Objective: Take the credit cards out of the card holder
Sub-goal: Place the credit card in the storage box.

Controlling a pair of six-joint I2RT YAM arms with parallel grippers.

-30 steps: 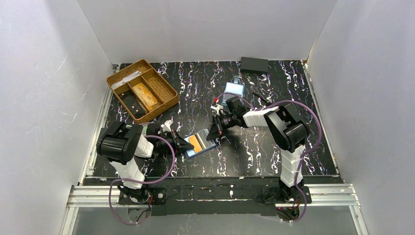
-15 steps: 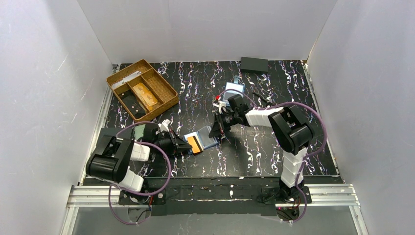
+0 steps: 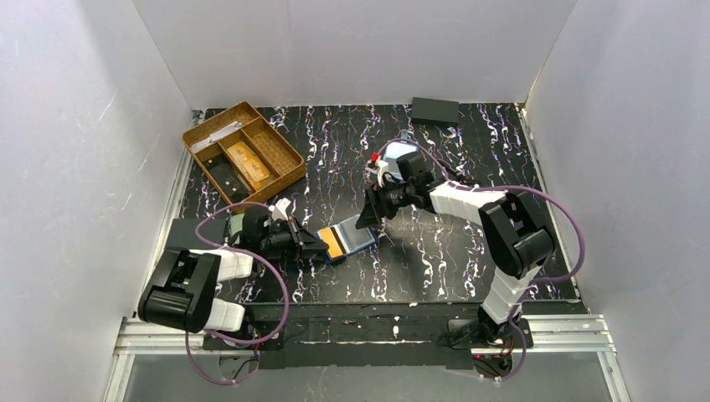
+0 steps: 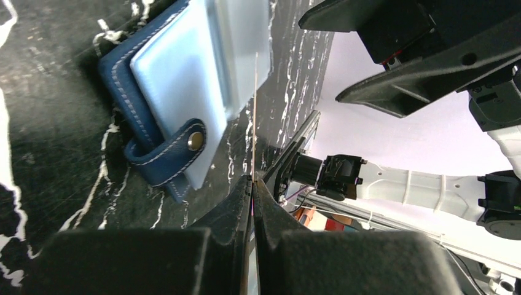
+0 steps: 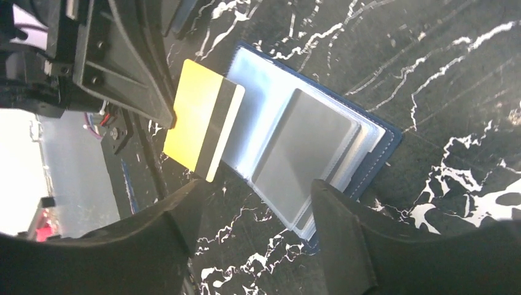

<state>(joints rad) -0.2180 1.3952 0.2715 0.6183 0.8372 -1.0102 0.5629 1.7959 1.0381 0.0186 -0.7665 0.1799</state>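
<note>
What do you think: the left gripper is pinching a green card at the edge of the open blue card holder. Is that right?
Not quite. The card is yellow with a dark stripe, not green, as the right wrist view shows. The rest is right: the left gripper is shut on the card at the edge of the open blue card holder.
</note>
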